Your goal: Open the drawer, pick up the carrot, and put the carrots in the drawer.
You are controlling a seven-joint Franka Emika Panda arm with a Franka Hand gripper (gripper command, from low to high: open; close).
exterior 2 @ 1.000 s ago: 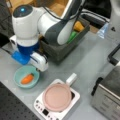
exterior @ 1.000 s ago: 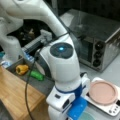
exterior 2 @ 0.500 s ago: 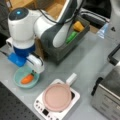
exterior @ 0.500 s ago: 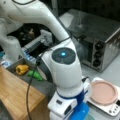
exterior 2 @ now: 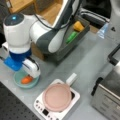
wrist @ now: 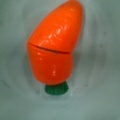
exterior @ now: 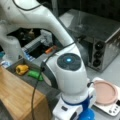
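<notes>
Drawer (exterior 2: 82, 32) stands pulled out, already open, holding a pepper (exterior 2: 78, 25) and a green vegetable (exterior 2: 72, 37); both also show in a front view, pepper (exterior: 22, 69) beside the green piece (exterior: 35, 75). No carrot in it yet.

Carrot (exterior 2: 27, 79) lies in a shallow teal bowl (exterior 2: 18, 83) on the tabletop (exterior 2: 87, 65), well apart from the drawer. The jaws (exterior 2: 32, 72) hang directly over the bowl, the carrot just below them, a placement that suits a top-down pick.

Wrist view: carrot (wrist: 55, 47) fills the frame, green stub toward the bottom, bowl floor around it. No fingers show there; whether the jaws are spread or closed, cannot tell.
</notes>
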